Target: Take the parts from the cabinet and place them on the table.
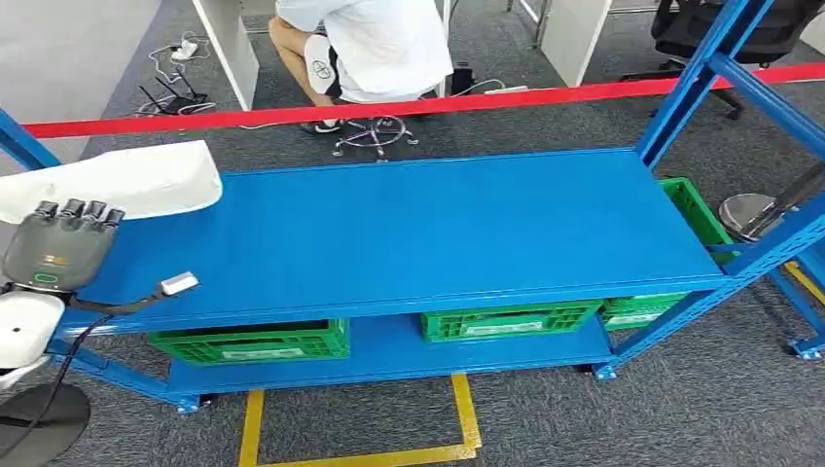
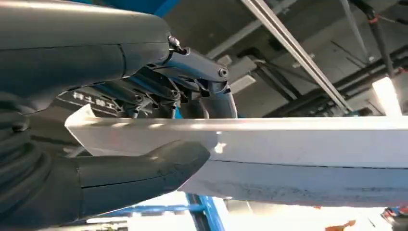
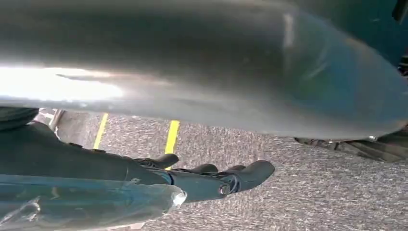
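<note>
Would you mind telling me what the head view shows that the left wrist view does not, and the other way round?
Head view alone: the blue table, green crates on the shelf beneath, a red barrier tape, yellow floor markings, and a seated person beyond the tape.

Left wrist view alone: the thumb pressed under the white part, the dark fingers over its top edge, and ceiling beams behind.

Both share: the left hand holding the white part at the table's left end.
</note>
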